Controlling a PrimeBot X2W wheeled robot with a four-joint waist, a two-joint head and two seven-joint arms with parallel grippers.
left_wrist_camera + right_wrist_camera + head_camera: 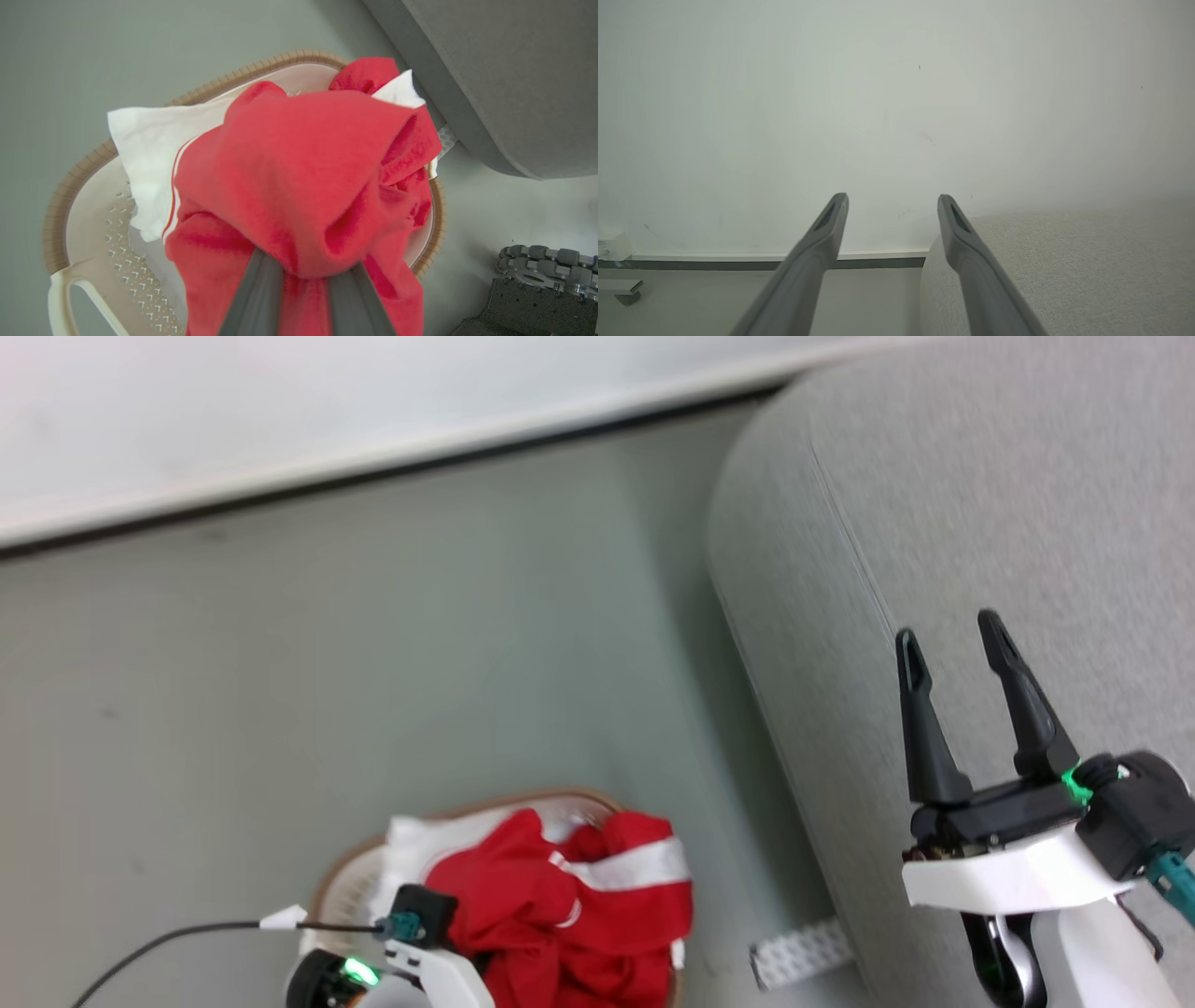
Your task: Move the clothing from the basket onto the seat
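Note:
The clothing (560,905), red with white bands, is heaped in the white basket (327,887) with its tan rim, at the bottom of the head view. In the left wrist view my left gripper (306,266) is shut on a bunched fold of the clothing (303,177), which hides the fingertips above the basket (60,196). My right gripper (948,635) is open and holds nothing; it hovers over the grey seat (980,523). In the right wrist view the right gripper (893,203) points at the wall, the seat (1087,261) below it. The seat (514,70) stands just beside the basket.
Grey-green floor (373,663) lies between the basket and the white wall with its baseboard (373,457). A white perforated strip (803,952) pokes out under the seat. A black cable (187,933) runs to my left wrist. My base's roller wheel (546,266) sits close to the basket.

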